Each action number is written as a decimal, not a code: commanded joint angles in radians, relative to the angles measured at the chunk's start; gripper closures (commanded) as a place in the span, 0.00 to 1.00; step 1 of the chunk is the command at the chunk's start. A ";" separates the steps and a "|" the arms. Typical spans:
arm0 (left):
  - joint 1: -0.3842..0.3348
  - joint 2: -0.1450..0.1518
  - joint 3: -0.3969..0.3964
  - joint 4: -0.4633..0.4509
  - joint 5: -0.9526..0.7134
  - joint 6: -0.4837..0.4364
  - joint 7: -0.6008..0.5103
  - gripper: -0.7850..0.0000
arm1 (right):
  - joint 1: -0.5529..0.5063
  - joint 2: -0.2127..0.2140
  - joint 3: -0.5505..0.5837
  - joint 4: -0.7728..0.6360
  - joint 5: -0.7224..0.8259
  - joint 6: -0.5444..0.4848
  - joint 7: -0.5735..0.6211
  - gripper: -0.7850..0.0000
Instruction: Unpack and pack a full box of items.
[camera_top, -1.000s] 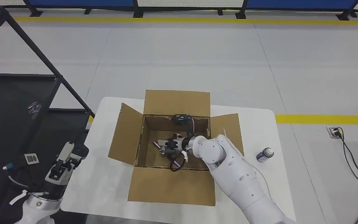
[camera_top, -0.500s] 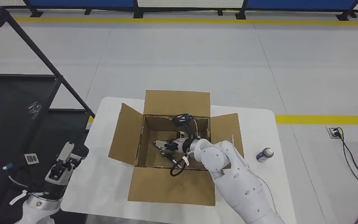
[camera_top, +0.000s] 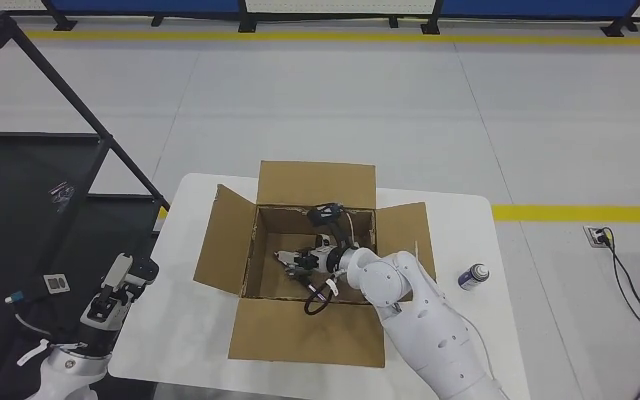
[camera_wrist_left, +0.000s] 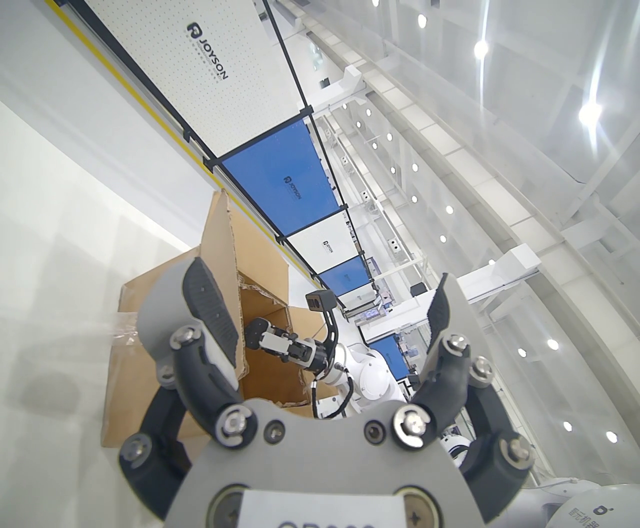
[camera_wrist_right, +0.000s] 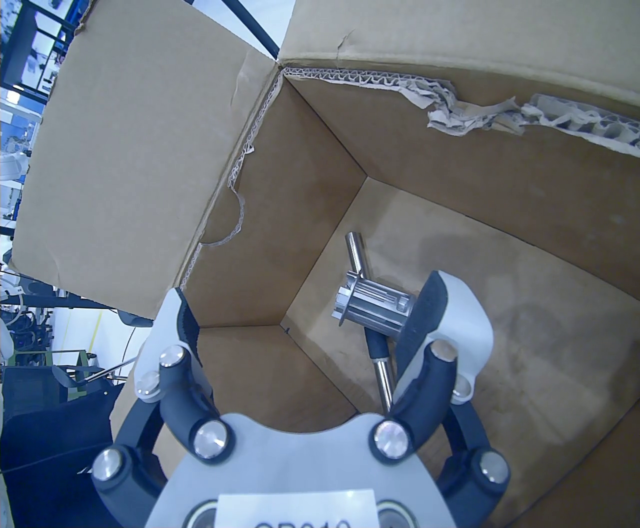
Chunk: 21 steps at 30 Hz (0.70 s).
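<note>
An open cardboard box (camera_top: 316, 182) stands in the middle of the white table (camera_top: 190, 330), with all its flaps folded out. My right gripper (camera_top: 292, 261) reaches down inside it. In the right wrist view that gripper (camera_wrist_right: 307, 300) is open just above the box floor (camera_wrist_right: 525, 310). A silver metal cylinder with a flange and a thin cross rod (camera_wrist_right: 372, 305) lies on the floor between the two fingers, nearer one of them. My left gripper (camera_wrist_left: 322, 280) is open and holds nothing. It sits off the table's near left corner (camera_top: 133, 268), pointing up and toward the box (camera_wrist_left: 150, 320).
A small can with a dark cap (camera_top: 472, 276) stands on the table to the right of the box. A black frame and dark netting (camera_top: 60, 190) lie left of the table. The box walls (camera_wrist_right: 450, 165) close in around my right gripper.
One second ago the right forearm shifted a little toward the box's near right side. It has since kept still. The left arm has not moved.
</note>
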<state>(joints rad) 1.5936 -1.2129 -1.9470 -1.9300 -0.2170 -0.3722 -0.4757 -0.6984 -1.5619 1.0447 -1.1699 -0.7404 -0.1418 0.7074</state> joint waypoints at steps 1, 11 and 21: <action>0.000 0.000 0.000 0.000 0.000 0.000 0.000 0.00 | 0.000 0.000 0.000 -0.001 0.000 0.000 0.000 0.00; 0.000 0.000 0.000 0.000 0.000 0.000 0.000 0.00 | -0.009 0.001 0.000 -0.009 -0.002 -0.003 -0.014 0.00; 0.000 0.000 0.000 0.000 0.000 0.000 0.000 0.00 | -0.040 0.024 -0.004 -0.126 -0.175 -0.085 -0.060 0.00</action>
<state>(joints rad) 1.5936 -1.2129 -1.9470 -1.9300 -0.2170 -0.3722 -0.4757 -0.7390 -1.5380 1.0454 -1.2890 -0.8938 -0.2311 0.6523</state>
